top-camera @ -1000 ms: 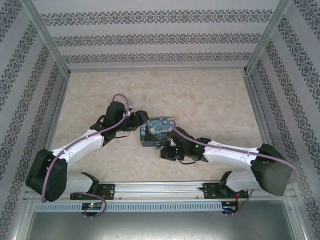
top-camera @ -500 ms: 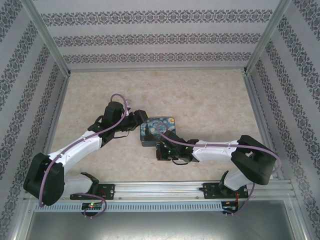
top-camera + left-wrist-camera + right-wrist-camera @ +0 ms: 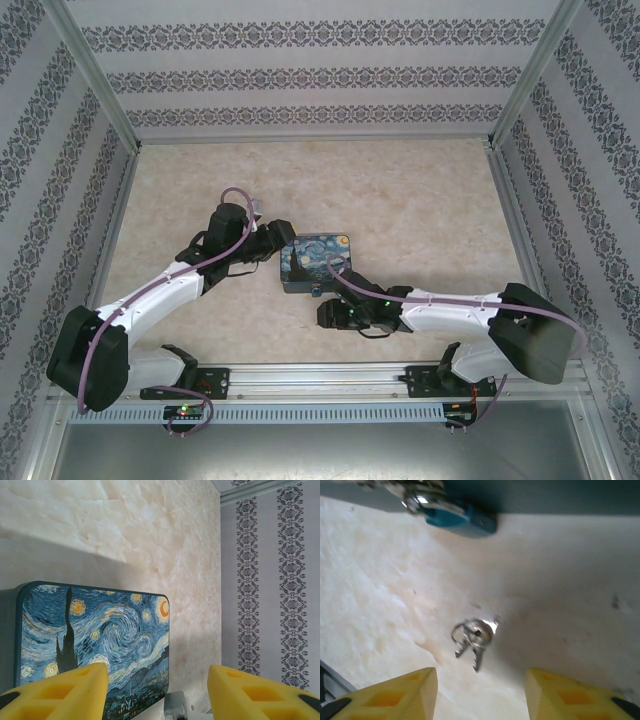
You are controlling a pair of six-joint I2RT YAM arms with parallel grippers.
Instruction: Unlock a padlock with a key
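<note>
From above, the painted box (image 3: 315, 258) sits in the middle of the table (image 3: 430, 190). The left gripper (image 3: 278, 243) hovers above its left end. A small blue speck at the box's near edge is the padlock (image 3: 316, 291). The right gripper (image 3: 330, 315) hovers just on the near side of it, apart from the box. From this height you can't read either set of jaws.

The left wrist camera shows its two yellow fingers (image 3: 60, 692) spread wide. The box's starry lid lies ahead, and its right-hand end falls in the gap between them. One finger overlaps the lid in the picture, but whether it touches the box you cannot tell. Nothing is pinched. A small metal fitting (image 3: 172, 707) peeks out at the box's lower corner.

On the right wrist camera, the right arm's fingers (image 3: 385, 695) also stand apart with nothing between them. The keys (image 3: 472, 640) lie loose on the table on their ring, near the box but clear of the padlock. The padlock hangs blurred at the box's edge, and the blur hides whether its shackle is shut.

My reading is that the task is early or stalled — no key is in hand or in the lock. You have the pick-up, insertion and turn left to do, and a flat key on a smooth top will be fiddly to pinch.
</note>
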